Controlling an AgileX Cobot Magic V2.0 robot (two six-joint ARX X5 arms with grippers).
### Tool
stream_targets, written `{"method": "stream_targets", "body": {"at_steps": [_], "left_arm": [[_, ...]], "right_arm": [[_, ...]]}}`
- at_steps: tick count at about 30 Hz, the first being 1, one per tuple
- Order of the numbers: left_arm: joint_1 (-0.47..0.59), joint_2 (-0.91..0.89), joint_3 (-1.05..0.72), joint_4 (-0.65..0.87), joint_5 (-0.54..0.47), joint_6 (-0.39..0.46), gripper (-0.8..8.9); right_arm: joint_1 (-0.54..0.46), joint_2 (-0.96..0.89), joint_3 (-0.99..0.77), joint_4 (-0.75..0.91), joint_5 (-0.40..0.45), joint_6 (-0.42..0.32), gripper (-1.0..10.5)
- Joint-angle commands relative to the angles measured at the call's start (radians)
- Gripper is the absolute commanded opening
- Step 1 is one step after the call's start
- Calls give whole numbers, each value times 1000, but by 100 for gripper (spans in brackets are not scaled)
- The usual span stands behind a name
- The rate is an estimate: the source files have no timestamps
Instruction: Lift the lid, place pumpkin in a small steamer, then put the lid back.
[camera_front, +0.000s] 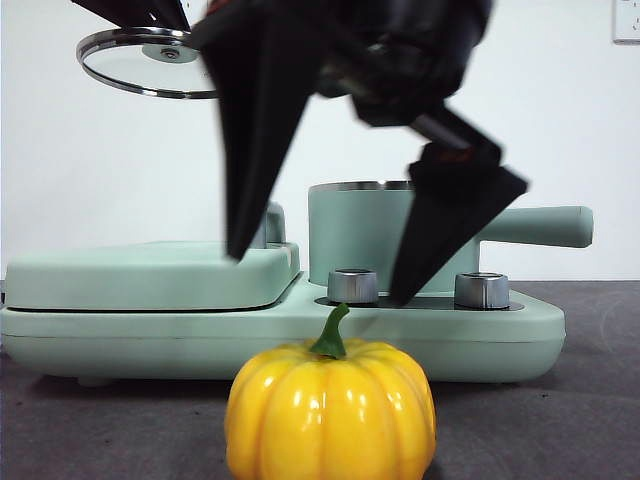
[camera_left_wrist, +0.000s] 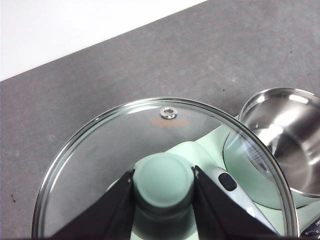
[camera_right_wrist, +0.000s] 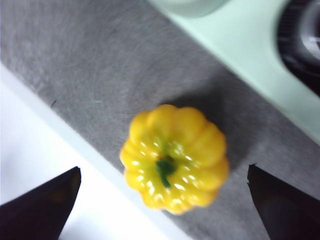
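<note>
The pumpkin (camera_front: 331, 412) sits nearest the front camera, upright on the grey tabletop (camera_front: 560, 420), its green stem curling up, just in front of the mint-green cooker base (camera_front: 500, 340). Above it hangs the right hand (camera_front: 318, 276), jaws spread wide with one black jaw on each side and both tips well clear of the pumpkin; in the right wrist view the pumpkin (camera_right_wrist: 174, 157) lies between the two open jaws, untouched, near the tabletop's edge. Behind, the steamer (camera_front: 360, 228) stands on the base's right part with its straight handle (camera_front: 545, 226) pointing right and two metal dials (camera_front: 352, 286) in front of it. It is uncovered: the left wrist view shows its shiny steel inside (camera_left_wrist: 287, 135) open. The left hand (camera_left_wrist: 163, 187) grips the lid (camera_left_wrist: 100, 150) by its mint-green knob (camera_left_wrist: 162, 182), a jaw pressed on each side, and holds it in the air. In the front view the lid (camera_front: 150, 65) hangs high at the upper left, tilted, above the flat grill cover (camera_front: 150, 272).
</note>
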Motion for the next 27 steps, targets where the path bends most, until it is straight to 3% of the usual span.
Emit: {"method": "stream_targets", "body": {"at_steps": [1, 18, 27], "left_arm": [[-2, -10, 26, 23, 4, -5, 53], [0, -10, 26, 26, 4, -5, 53], [0, -10, 26, 27, 4, -5, 53]], "right_arm": [[33, 59, 30, -7, 35, -31, 606], [83, 222, 31, -9, 73, -40, 586], [82, 232, 31, -9, 74, -61, 349]]}}
